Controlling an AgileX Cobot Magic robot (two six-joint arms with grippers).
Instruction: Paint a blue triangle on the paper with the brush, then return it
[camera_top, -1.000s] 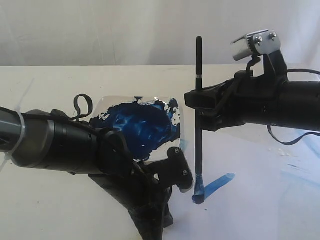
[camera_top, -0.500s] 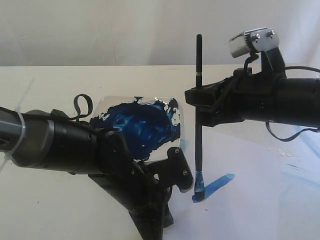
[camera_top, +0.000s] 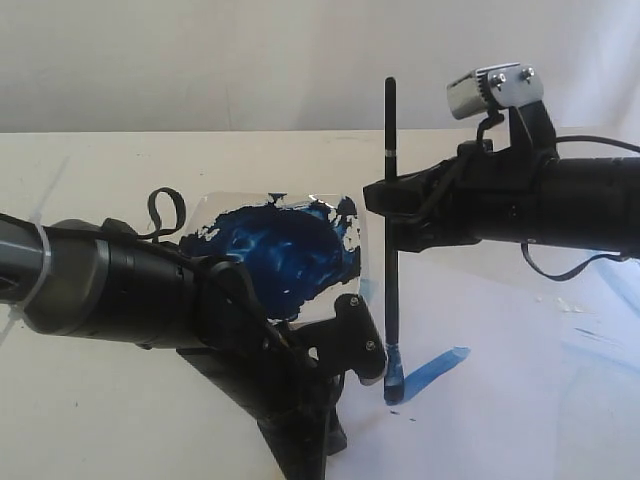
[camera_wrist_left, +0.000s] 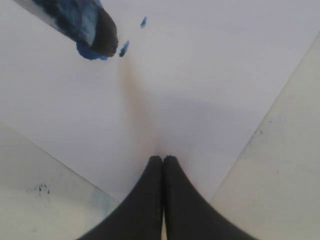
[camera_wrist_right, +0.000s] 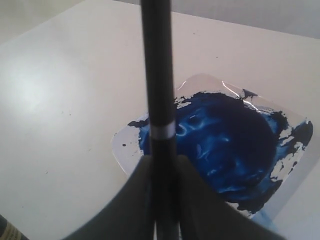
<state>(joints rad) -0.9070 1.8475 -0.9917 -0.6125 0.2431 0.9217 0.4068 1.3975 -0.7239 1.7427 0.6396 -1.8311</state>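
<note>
**One brush, upright, tip on the paper**

There is one brush (camera_top: 393, 300), one paper (camera_top: 500, 420), one plate (camera_top: 207, 212) smeared with dark blue paint, and one short blue stroke (camera_top: 437, 367). The right gripper (camera_top: 391, 215) is clenched on the brush's black handle below the silver band. The brush's long axis stands almost vertical, with the handle end up and the bristles down. Its blue tip touches the paper at the stroke's lower end, near the paper's edge on the plate side. The plate lies on the tabletop (camera_top: 100, 180) just beside the paper. The left gripper (camera_wrist_left: 163, 165) has its fingers pressed together on nothing, low over the paper near the brush tip.
</note>
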